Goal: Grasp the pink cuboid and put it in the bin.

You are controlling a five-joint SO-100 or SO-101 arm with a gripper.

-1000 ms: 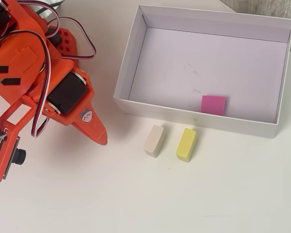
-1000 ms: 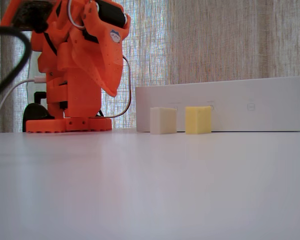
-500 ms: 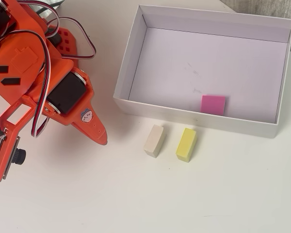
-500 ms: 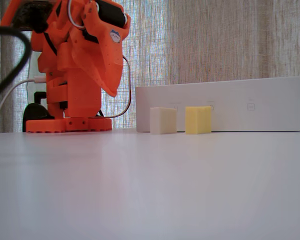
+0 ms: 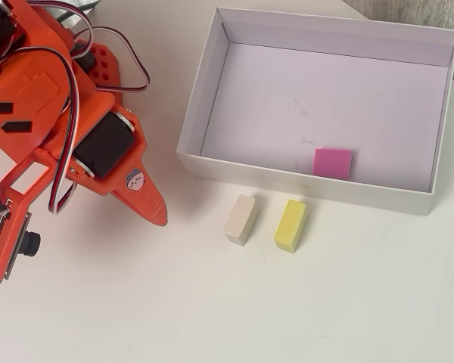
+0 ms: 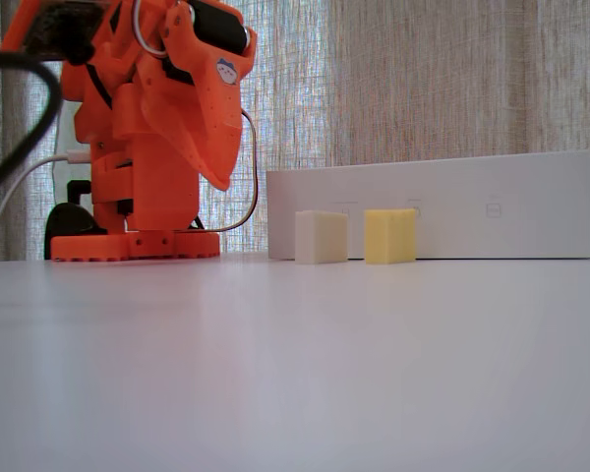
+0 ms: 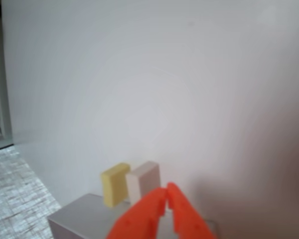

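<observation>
While the small magenta-pink foam cuboid already lies inside the shallow white cardboard bin, the task looks complete.
Orange two-finger gripper sits closed and empty, well apart to the cuboid's left in the overhead view.

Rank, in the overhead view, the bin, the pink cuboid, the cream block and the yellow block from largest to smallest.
1. The bin, by far the largest.
2. The pink cuboid, cream block and yellow block: all look about alike, so no ranking.
</observation>
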